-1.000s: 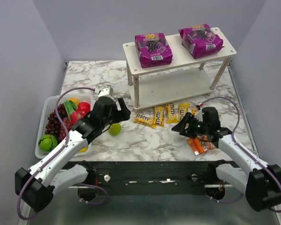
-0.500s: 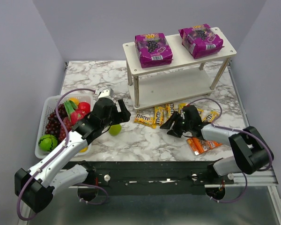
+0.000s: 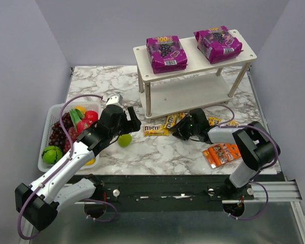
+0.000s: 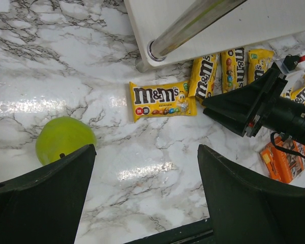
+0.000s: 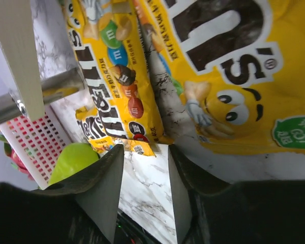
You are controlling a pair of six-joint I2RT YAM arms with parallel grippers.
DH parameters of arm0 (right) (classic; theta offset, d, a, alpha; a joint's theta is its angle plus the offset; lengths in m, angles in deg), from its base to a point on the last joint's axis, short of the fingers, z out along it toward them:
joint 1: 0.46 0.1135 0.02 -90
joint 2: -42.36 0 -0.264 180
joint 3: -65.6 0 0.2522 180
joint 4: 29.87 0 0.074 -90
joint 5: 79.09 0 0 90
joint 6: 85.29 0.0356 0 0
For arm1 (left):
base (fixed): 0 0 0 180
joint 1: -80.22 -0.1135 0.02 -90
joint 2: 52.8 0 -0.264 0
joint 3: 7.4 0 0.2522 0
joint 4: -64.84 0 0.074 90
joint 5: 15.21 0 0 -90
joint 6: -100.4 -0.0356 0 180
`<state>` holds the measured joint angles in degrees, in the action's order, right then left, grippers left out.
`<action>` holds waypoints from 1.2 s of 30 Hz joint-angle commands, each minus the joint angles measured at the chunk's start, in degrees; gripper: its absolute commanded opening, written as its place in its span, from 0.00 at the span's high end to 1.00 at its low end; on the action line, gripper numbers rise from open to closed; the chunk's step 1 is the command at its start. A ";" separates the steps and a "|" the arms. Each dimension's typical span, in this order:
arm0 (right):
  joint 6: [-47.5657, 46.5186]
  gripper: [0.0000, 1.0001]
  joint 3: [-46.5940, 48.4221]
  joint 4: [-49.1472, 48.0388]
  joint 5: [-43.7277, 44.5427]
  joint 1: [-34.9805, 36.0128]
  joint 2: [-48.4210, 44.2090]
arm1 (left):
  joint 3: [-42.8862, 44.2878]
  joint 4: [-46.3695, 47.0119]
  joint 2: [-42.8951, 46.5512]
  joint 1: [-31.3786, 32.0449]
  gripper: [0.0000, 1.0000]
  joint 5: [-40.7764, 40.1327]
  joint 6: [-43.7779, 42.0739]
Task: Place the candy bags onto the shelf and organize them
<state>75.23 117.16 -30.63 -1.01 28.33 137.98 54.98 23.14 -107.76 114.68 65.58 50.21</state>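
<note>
Two purple candy bags (image 3: 166, 53) (image 3: 217, 44) lie on the top tier of the white shelf (image 3: 192, 52). Several yellow packets (image 3: 155, 131) (image 4: 160, 100) are spread on the marble in front of its lower tier. An orange pack (image 3: 222, 153) lies nearer the front edge. My right gripper (image 3: 174, 131) (image 5: 146, 150) sits low among the yellow packets, open with a narrow gap; a packet corner (image 5: 134, 146) lies at its fingertips and only marble shows between the fingers. My left gripper (image 3: 129, 119) (image 4: 146, 150) hovers wide open and empty above the table, left of the packets.
A green ball (image 3: 124, 140) (image 4: 63, 138) rests on the marble just under my left gripper. A white fruit basket (image 3: 47, 133) stands at the left edge. The shelf's metal leg (image 4: 193, 23) stands close behind the packets.
My right gripper swung left from beside the orange pack to the yellow packets, dropped low, and its jaws narrowed. One packet by it has shifted. The left arm stayed put.
</note>
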 commanded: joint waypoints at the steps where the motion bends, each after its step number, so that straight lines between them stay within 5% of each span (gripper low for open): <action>1: 0.32 0.54 -0.71 4.15 6.21 0.29 1.51 | 2.09 -1.15 -0.24 -0.27 0.09 -2.04 -1.93; 9: -1.96 0.63 0.69 8.28 10.16 0.21 0.45 | 1.83 -1.06 -0.32 -0.27 0.09 -2.13 -2.72; 16: -6.01 0.47 1.04 13.29 15.79 0.30 -3.59 | 1.57 -0.71 -0.24 -0.27 0.09 -1.51 -2.72; 24: -12.95 0.50 5.88 10.48 13.51 0.30 3.17 | 1.39 -1.23 0.11 -0.27 0.09 -1.07 -2.46; 27: -13.82 0.55 6.14 10.39 13.68 0.30 4.49 | 1.56 -1.41 0.20 -0.27 0.09 -1.16 -2.46; 34: -15.76 0.98 3.69 10.48 12.89 0.30 3.45 | 1.74 -1.50 0.29 -0.27 0.09 -1.42 -2.46; 36: -17.86 0.99 2.63 10.83 12.19 0.30 0.81 | 1.83 -1.50 0.20 -0.27 0.09 -1.34 -2.72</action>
<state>62.62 123.69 -25.49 9.35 28.51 140.01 55.61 22.15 -108.11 114.68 64.95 48.16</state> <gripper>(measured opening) 0.029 0.908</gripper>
